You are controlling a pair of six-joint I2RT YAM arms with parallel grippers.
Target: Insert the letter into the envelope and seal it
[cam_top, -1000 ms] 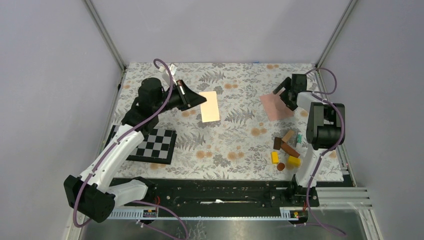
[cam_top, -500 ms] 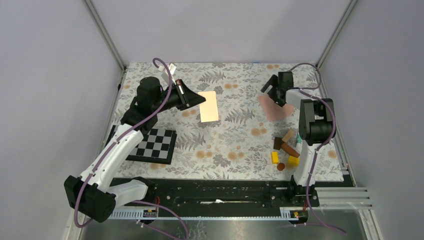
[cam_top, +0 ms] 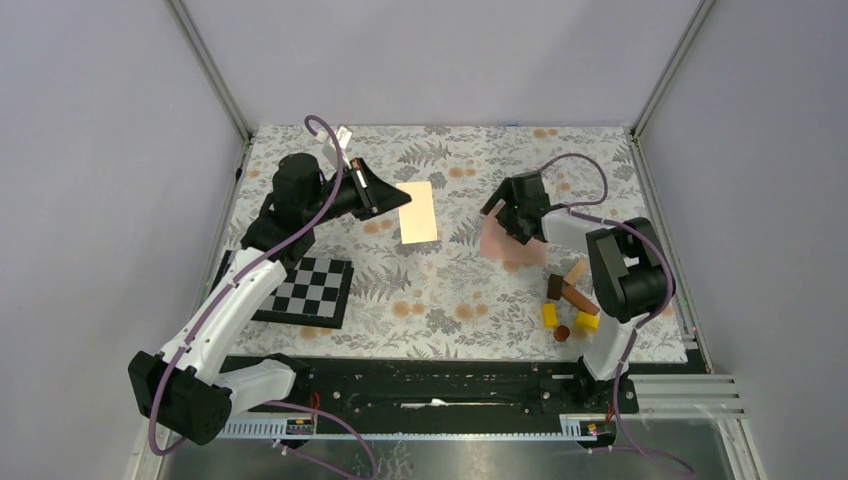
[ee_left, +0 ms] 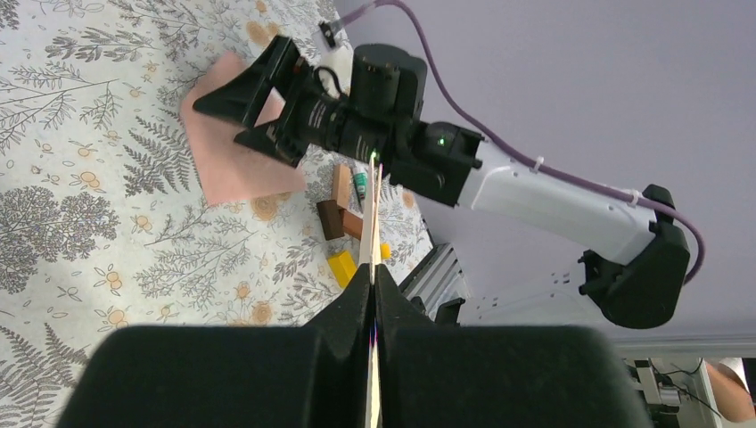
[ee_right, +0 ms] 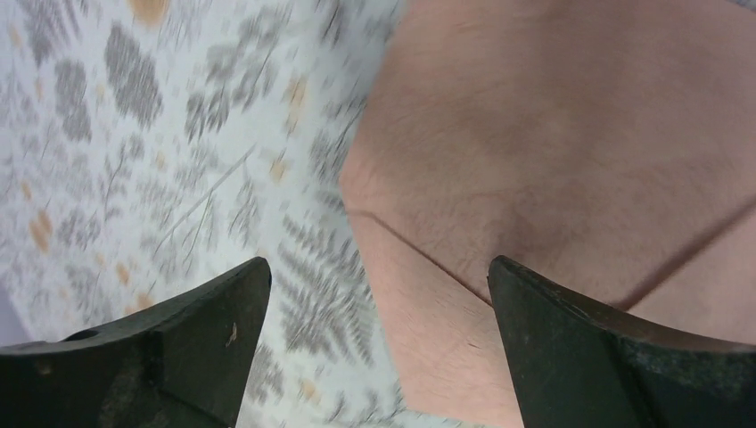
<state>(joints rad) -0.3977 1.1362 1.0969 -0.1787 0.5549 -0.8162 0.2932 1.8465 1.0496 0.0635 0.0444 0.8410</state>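
The letter [cam_top: 418, 212] is a cream paper sheet, held by its left edge above the flowered cloth in my left gripper [cam_top: 387, 196], which is shut on it. In the left wrist view the letter [ee_left: 373, 218] shows edge-on between the shut fingers of the left gripper [ee_left: 373, 273]. The salmon-pink envelope [cam_top: 513, 245] lies flat on the cloth right of centre. My right gripper [cam_top: 508, 212] is open and low over its far left part. In the right wrist view the right gripper [ee_right: 379, 290] is open, one finger over the envelope [ee_right: 553, 160] and the other over the cloth.
A black-and-white checkerboard [cam_top: 315, 290] lies at the near left under the left arm. Several small wooden and coloured blocks [cam_top: 570, 297] sit close to the envelope's near right side. Grey walls and metal posts bound the table.
My right gripper has swept left and toward the table's middle, and the envelope has slid with it, nearer the blocks. The left gripper and the letter have stayed still.
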